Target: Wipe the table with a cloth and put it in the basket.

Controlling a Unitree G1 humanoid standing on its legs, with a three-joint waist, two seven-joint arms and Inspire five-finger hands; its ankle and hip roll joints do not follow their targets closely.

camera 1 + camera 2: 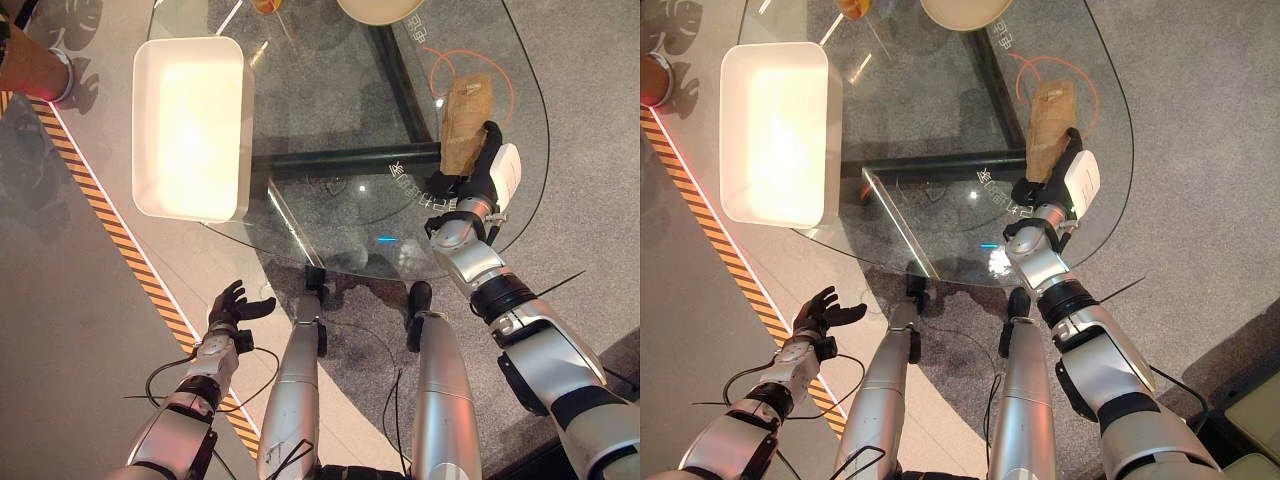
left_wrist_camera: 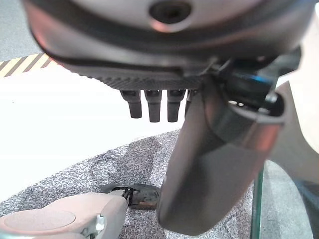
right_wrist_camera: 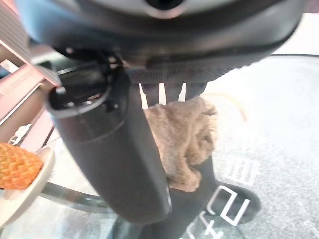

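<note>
the right hand (image 1: 487, 175) is reaching over the near right part of the glass surface (image 1: 330, 110), its fingers (image 3: 160, 94) open around the near end of the brown cloth (image 1: 464, 122), not yet clenching it. the cloth is lying as a long strip running away from the hand, inside an orange ring (image 1: 500, 75) marked on the glass, close to the right edge of the surface. bare glass is stretching to the left of the cloth as far as the white basket (image 1: 190, 125), which is sitting at the left edge, overhanging it a little. a cream plate (image 1: 380, 10) is sitting at the far edge, and the right wrist view is showing an orange piece of food (image 3: 17, 167) on it. the left hand (image 1: 232, 305) is hanging low over the floor, well clear of the near edge, its fingers (image 2: 152, 104) loosely spread and grasping nothing.
</note>
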